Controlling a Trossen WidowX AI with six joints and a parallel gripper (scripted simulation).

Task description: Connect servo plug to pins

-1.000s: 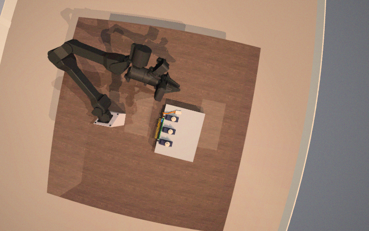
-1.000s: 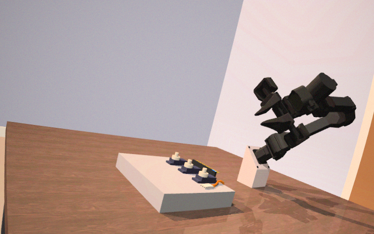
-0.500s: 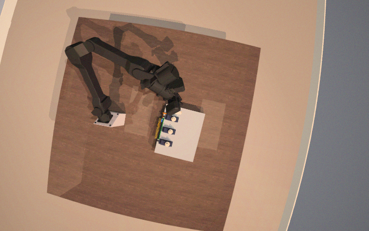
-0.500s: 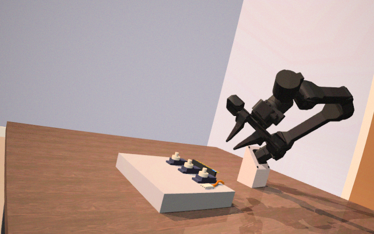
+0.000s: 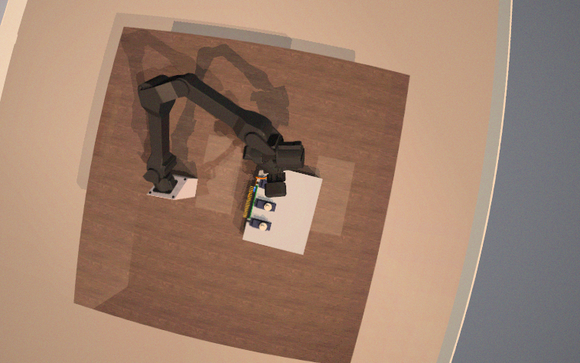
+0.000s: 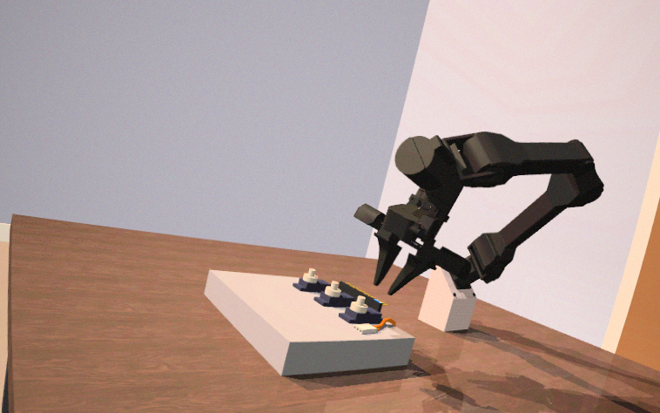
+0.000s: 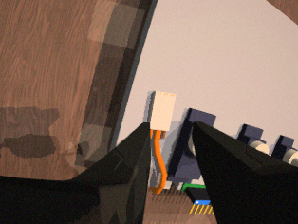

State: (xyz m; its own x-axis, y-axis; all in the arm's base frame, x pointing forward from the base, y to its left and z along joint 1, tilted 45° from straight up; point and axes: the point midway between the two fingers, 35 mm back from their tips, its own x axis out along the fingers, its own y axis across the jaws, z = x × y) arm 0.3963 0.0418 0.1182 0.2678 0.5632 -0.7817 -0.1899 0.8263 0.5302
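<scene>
A pale flat plug (image 6: 366,328) (image 7: 164,110) lies on top of the white holder (image 6: 272,311) (image 5: 294,214), near its corner closest to the arm's base. An orange wire (image 6: 387,321) (image 7: 159,158) curves from it to the nearest dark blue servo (image 6: 360,308). A row of thin pins (image 5: 247,197) (image 6: 362,295) runs along the holder's edge, with green and blue marks (image 7: 197,193) on it. My gripper (image 6: 384,288) (image 5: 273,184) (image 7: 171,129) is open and empty. It hangs well above the holder and points down toward the plug, which shows between the fingers in the wrist view.
Two more servos (image 6: 333,292) (image 6: 310,279) stand in a row on the holder. The arm's white base block (image 6: 445,307) (image 5: 179,188) stands on the wooden table beside the holder's pin edge.
</scene>
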